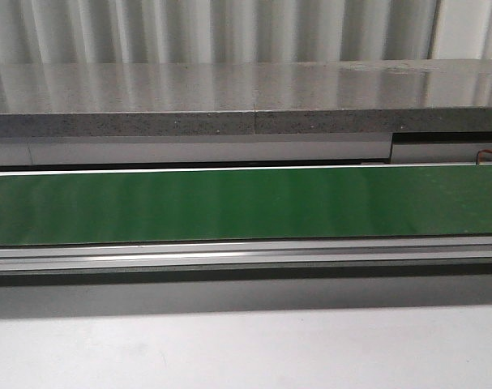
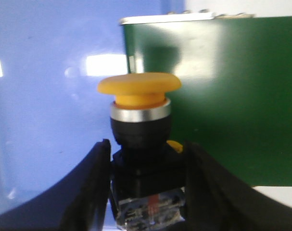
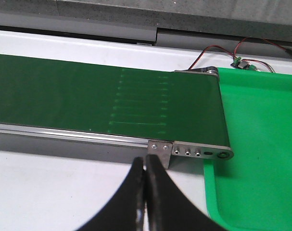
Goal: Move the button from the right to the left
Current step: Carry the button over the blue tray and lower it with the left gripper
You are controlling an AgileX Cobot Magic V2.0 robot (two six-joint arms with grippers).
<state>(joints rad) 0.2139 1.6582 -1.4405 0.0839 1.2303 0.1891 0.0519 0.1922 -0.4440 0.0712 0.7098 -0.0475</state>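
With the left gripper (image 2: 146, 185) clamped on the push button (image 2: 141, 125) over the conveyor belt's (image 2: 222, 96) end, lower it upright before releasing; the right gripper (image 3: 145, 192) rests closed, empty.

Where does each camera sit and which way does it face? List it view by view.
Front view: faces forward over the table at the green belt; no arm shows.
Left wrist view: on the left arm, looks at the button clamped in the left gripper.
Right wrist view: on the right arm, looks at the belt's end and green tray; right gripper closed, empty.
All three share the belt.
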